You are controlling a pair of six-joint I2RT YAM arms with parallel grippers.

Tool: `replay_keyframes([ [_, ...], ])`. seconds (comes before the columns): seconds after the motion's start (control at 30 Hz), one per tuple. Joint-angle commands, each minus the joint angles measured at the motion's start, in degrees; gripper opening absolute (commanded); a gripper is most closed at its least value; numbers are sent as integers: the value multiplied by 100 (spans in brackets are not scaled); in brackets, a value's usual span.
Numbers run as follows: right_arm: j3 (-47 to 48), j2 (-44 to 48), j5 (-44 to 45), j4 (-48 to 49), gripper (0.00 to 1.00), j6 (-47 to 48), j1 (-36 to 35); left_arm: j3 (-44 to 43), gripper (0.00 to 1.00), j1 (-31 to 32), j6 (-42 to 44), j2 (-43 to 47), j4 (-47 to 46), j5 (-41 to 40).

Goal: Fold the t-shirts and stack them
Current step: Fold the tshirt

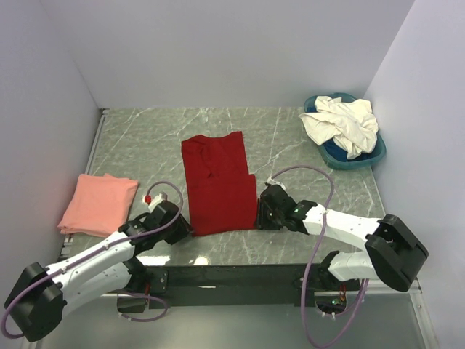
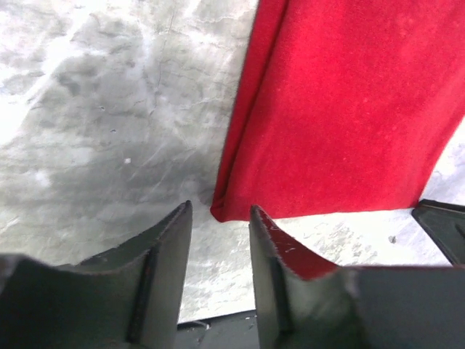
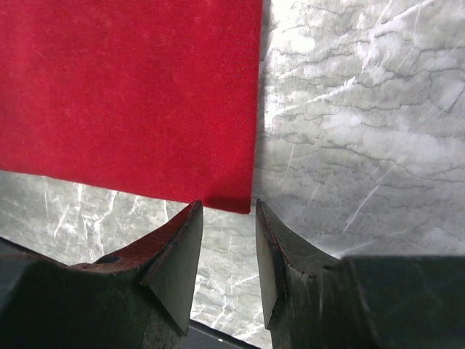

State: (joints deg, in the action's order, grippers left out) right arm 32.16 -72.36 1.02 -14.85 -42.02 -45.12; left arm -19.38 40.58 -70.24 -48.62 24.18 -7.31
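A deep red t-shirt (image 1: 216,182), folded into a long strip, lies flat in the middle of the table. Its near corners show as the red cloth (image 2: 341,109) in the left wrist view and the red cloth (image 3: 131,94) in the right wrist view. My left gripper (image 1: 183,225) (image 2: 220,212) stands open at the near left corner, with the corner between its fingertips. At the near right corner my right gripper (image 1: 260,212) (image 3: 228,207) is open too, holding nothing. A salmon-pink t-shirt (image 1: 98,203) lies folded at the left. Cream-white t-shirts (image 1: 341,123) are heaped in the basin.
A round blue basin (image 1: 374,156) stands at the back right against the wall. White walls close in the grey marbled table (image 1: 305,167) on three sides. A dark rail (image 1: 232,275) runs along the near edge between the arm bases.
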Motion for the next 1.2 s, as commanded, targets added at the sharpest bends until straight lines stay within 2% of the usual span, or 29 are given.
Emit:
replay_keyframes([
  [0.0, -52, -147, -5, 299, 43, -78, -31, 223, 45, 20, -78, -16, -579, 211],
  [0.1, -105, -200, -75, 395, 42, -113, -23, 416, 47, 20, -157, -7, -932, 309],
  [0.27, -158, -209, -84, 474, 40, -131, -23, 461, 44, 20, -148, -261, -1039, 318],
  [0.4, -158, -200, -84, 492, 29, -131, -23, 479, 29, 20, -174, -507, -1030, 257],
  [0.43, -158, -200, -84, 501, 26, -131, -14, 479, 20, 20, -183, -552, -1012, 248],
  [0.47, -149, -217, -84, 518, 23, -131, -14, 461, 16, 20, -183, -587, -1012, 239],
  [0.5, -140, -235, -84, 527, 14, -131, -14, 452, 13, 20, -183, -622, -1004, 248],
  [0.53, -140, -235, -84, 527, 11, -131, -23, 444, 7, 20, -148, -648, -1012, 265],
  [0.6, -149, -217, -84, 483, 0, -122, -14, 382, 3, 20, -113, -666, -977, 300],
  [0.63, -149, -200, -84, 457, 0, -96, -14, 356, 1, 20, -78, -666, -934, 300],
  [0.9, -526, 669, -84, 0, 0, -61, -23, 39, 1, 38, 203, -201, 14, 283],
  [1.17, -1124, 1627, -602, -263, 0, -263, -172, 179, 1, 117, 327, 318, 403, 687],
])
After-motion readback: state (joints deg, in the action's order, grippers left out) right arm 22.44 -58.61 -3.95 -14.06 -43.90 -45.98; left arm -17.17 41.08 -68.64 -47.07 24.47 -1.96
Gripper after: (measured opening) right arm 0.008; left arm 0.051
